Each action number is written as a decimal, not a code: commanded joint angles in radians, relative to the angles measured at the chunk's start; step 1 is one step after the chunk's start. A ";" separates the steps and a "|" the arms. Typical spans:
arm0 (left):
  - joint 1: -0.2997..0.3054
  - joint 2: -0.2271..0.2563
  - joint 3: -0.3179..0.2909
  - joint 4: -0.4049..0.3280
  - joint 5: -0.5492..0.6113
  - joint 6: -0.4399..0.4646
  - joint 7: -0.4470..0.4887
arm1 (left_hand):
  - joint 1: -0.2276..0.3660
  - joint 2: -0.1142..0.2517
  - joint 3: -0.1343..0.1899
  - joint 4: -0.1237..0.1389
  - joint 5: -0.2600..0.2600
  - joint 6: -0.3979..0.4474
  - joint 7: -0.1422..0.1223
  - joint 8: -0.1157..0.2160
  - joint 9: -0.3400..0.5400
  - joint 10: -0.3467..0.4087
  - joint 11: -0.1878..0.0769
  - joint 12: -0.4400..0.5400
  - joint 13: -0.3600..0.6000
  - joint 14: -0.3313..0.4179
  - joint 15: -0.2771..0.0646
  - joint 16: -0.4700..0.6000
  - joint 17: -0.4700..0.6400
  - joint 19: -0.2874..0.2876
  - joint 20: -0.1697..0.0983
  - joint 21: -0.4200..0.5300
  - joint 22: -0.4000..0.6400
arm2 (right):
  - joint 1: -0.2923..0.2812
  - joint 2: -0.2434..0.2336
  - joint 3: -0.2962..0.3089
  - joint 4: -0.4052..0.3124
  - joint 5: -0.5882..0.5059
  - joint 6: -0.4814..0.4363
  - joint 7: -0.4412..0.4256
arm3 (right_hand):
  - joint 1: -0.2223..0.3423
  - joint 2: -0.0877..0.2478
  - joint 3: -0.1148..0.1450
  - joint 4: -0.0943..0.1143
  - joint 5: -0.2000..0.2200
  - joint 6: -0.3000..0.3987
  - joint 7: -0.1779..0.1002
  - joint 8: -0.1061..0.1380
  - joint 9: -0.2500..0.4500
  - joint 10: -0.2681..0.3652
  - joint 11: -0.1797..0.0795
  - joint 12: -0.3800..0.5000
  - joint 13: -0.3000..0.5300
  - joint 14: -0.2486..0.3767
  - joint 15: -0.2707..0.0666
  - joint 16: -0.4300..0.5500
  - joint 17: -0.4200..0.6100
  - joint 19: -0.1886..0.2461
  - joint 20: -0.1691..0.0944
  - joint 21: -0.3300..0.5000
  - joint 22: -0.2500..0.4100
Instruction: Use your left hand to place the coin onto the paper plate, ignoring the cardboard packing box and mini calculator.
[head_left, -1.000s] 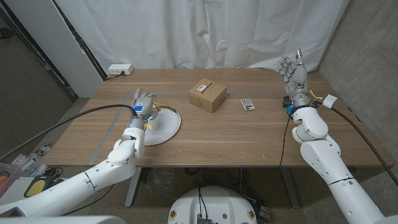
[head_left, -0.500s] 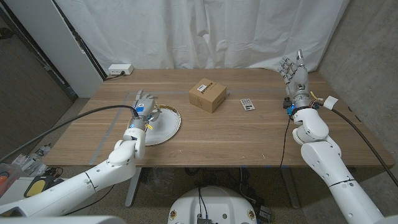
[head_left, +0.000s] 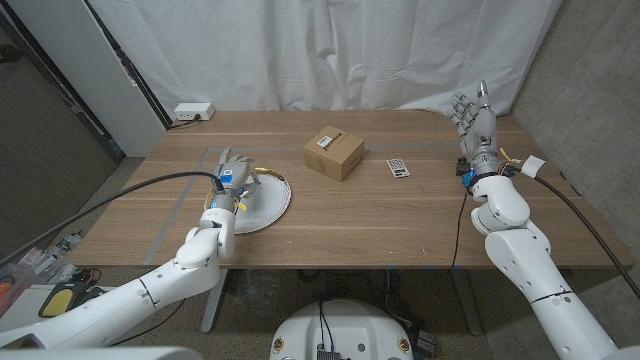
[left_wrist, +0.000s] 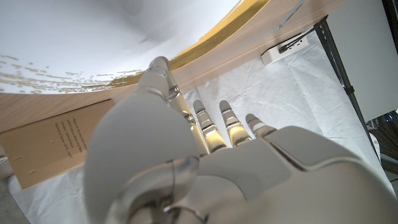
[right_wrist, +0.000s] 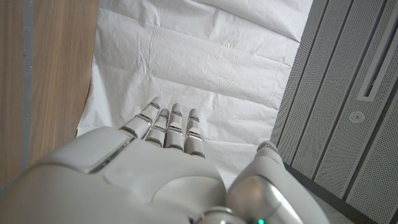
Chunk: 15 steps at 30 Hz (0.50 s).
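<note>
The white paper plate (head_left: 268, 205) lies on the left half of the wooden table (head_left: 380, 215). My left hand (head_left: 228, 172) hovers over the plate's left rim. In the left wrist view my left hand (left_wrist: 186, 143) reaches close over the plate (left_wrist: 81, 37), its fingers stretched out and the thumb lying against them. No frame lets me see the coin, so I cannot tell whether the hand holds it. Over the table's far right corner my right hand (head_left: 477, 125) is raised upright with its fingers apart and nothing in them; its palm (right_wrist: 155, 168) faces the right wrist camera.
The cardboard packing box (head_left: 333, 152) stands at the table's middle back, just right of the plate. The mini calculator (head_left: 398, 168) lies to the box's right. A white power strip (head_left: 193, 112) sits at the back left corner. Tape strips (head_left: 170, 215) mark the table's left side.
My left hand has shifted slightly right and toward me over the plate's rim. The right hand has stayed raised in the same place.
</note>
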 joint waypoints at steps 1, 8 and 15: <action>-0.018 -0.013 0.010 0.027 -0.010 -0.015 -0.004 | -0.005 0.008 0.012 -0.001 0.002 0.037 0.041 0.183 0.061 -0.005 0.005 0.000 0.003 0.007 -0.112 -0.003 0.004 -0.006 0.006 0.000 0.002 | -0.001 0.000 -0.003 -0.004 -0.007 -0.012 -0.007 | 0.002 0.009 -0.001 0.000 0.001 0.005 0.003 -0.001 0.003 0.006 0.003 -0.002 0.002 0.004 0.003 -0.001 0.003 0.006 0.004 -0.001 0.002; -0.027 -0.022 0.018 0.044 -0.018 -0.024 -0.006 | -0.004 0.011 0.016 -0.001 0.001 0.020 0.038 0.184 0.067 -0.010 0.007 -0.001 0.004 0.004 -0.108 -0.004 0.004 -0.009 0.011 -0.002 0.002 | 0.005 0.001 -0.006 0.001 -0.008 -0.014 -0.007 | 0.003 0.009 -0.001 0.000 0.001 0.005 0.004 -0.001 0.003 0.006 0.003 -0.002 0.002 0.005 0.003 -0.001 0.003 0.005 0.005 -0.001 0.002; -0.033 -0.021 0.021 0.050 -0.025 -0.030 -0.010 | -0.005 0.011 0.018 -0.001 -0.001 0.002 0.025 0.186 0.073 -0.011 0.003 0.000 0.007 0.001 -0.101 -0.005 0.004 -0.012 0.015 -0.003 0.002 | 0.006 0.004 -0.007 0.005 -0.008 -0.013 -0.008 | 0.003 0.009 -0.001 0.000 0.001 0.005 0.004 -0.001 0.003 0.005 0.002 -0.003 0.002 0.005 0.004 -0.001 0.003 0.006 0.005 0.000 0.002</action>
